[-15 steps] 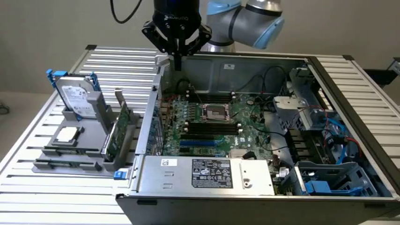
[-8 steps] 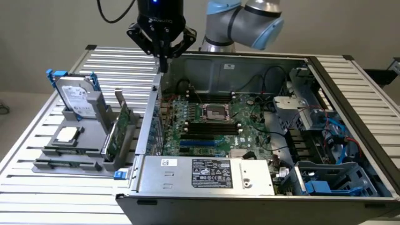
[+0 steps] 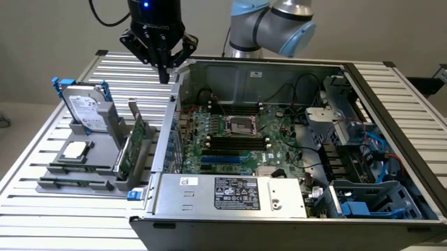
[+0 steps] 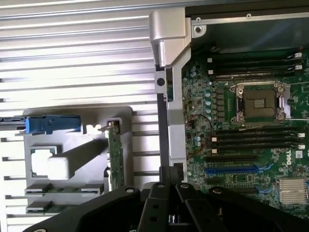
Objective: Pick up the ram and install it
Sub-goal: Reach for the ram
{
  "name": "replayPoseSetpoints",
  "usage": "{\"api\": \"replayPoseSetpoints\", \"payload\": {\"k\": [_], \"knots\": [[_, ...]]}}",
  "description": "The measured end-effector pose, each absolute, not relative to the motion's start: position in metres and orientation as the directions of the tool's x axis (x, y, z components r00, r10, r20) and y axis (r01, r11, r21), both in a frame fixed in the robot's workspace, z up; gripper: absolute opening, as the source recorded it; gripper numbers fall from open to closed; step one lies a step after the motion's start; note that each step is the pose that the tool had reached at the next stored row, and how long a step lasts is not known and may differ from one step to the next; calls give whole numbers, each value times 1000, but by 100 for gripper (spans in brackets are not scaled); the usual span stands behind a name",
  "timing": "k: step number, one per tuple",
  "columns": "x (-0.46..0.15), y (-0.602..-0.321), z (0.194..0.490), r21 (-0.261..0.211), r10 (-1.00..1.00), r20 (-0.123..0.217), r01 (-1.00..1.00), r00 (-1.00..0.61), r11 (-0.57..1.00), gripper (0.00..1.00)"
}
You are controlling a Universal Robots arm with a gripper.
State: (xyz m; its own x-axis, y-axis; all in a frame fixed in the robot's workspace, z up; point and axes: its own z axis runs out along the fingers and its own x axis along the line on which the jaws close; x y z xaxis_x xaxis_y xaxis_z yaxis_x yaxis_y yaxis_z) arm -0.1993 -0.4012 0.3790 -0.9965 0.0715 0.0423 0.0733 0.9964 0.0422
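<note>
The ram shows as thin green sticks (image 3: 73,168) lying in the front slots of a grey holder (image 3: 84,175) on the exterior view's left; in the wrist view the ram (image 4: 63,190) sits low in the same holder (image 4: 82,159). My gripper (image 3: 165,77) hangs high above the slatted table, beside the back corner of the open computer case (image 3: 293,209), well away from the sticks. In the wrist view the gripper (image 4: 171,187) is shut, its dark fingers pressed together with nothing between them. Black memory slots (image 4: 256,141) flank the CPU socket (image 4: 260,102) on the motherboard.
The holder also carries a silver hard drive with blue rails (image 3: 87,110), a square CPU chip (image 3: 75,151) and an upright green expansion card (image 3: 131,149). The case's metal side wall (image 3: 173,125) stands between holder and motherboard (image 3: 231,157). Cables and drive cages (image 3: 363,151) crowd the exterior view's right.
</note>
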Motion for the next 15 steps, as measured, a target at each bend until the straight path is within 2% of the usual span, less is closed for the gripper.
{"api": "replayPoseSetpoints", "payload": {"k": [15], "knots": [[-267, -424, 379, 42, 71, 41, 73, -997, 996, 11]]}}
